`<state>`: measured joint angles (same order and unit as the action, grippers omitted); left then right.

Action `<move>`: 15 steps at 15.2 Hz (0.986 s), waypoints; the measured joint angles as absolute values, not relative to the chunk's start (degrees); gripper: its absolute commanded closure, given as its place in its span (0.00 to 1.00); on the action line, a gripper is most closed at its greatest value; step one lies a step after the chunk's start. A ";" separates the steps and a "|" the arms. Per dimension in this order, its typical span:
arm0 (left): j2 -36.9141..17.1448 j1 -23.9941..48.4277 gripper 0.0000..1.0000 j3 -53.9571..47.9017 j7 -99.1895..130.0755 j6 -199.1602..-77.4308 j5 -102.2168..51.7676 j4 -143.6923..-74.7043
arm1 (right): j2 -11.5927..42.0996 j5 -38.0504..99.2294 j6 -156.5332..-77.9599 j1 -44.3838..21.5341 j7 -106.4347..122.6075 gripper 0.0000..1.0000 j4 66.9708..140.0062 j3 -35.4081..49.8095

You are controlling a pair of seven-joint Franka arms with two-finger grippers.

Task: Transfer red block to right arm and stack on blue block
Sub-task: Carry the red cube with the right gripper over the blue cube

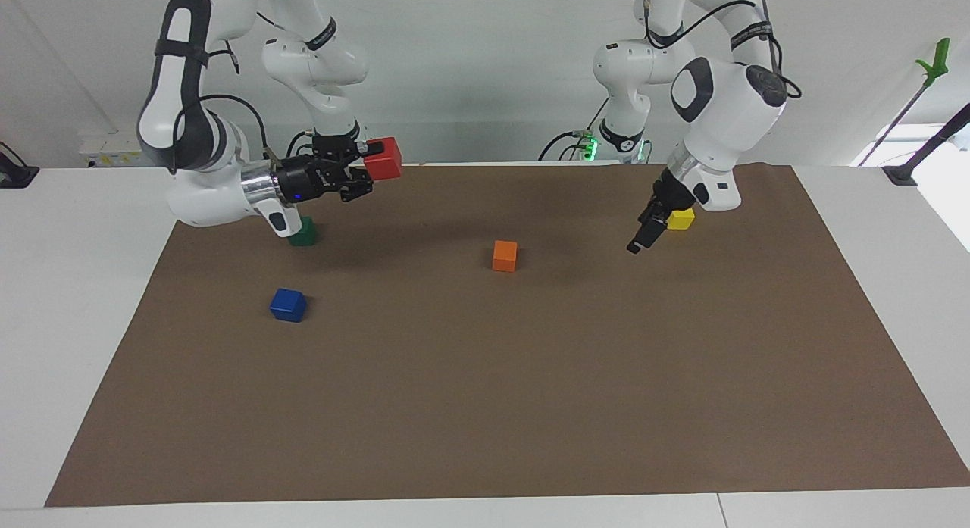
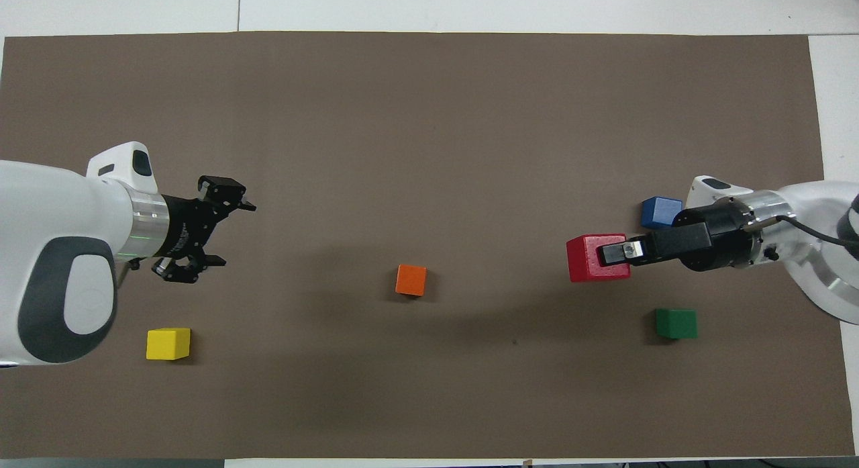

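Your right hand (image 1: 362,173) pinches the red block (image 1: 384,158) aloft; lower it off-centre onto the blue block (image 1: 288,304) and it topples; left hand (image 1: 644,229), spread, moves away.

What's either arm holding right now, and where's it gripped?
The right end effector holds the red block by its top and bottom faces. The left end effector holds nothing.

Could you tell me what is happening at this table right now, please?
The right claw holds the red block in the air, not yet over the blue block on the brown mat. The left claw hangs open and empty near the yellow block. Orange and green blocks lie untouched.
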<state>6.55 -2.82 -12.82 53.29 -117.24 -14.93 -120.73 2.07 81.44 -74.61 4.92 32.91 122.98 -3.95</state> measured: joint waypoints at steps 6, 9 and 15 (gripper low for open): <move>2.78 -3.56 0.00 -12.27 27.21 -105.92 0.88 -108.78 | 2.04 55.57 -87.42 5.33 28.21 1.00 112.45 -3.76; -0.71 -3.60 0.00 -11.03 19.66 -98.06 1.13 -100.60 | 2.83 39.47 -93.08 4.71 25.81 1.00 107.53 -3.52; -2.77 0.65 0.00 -6.89 12.71 -93.66 1.15 -97.34 | 5.67 16.09 -106.52 0.15 18.48 1.00 105.78 -3.35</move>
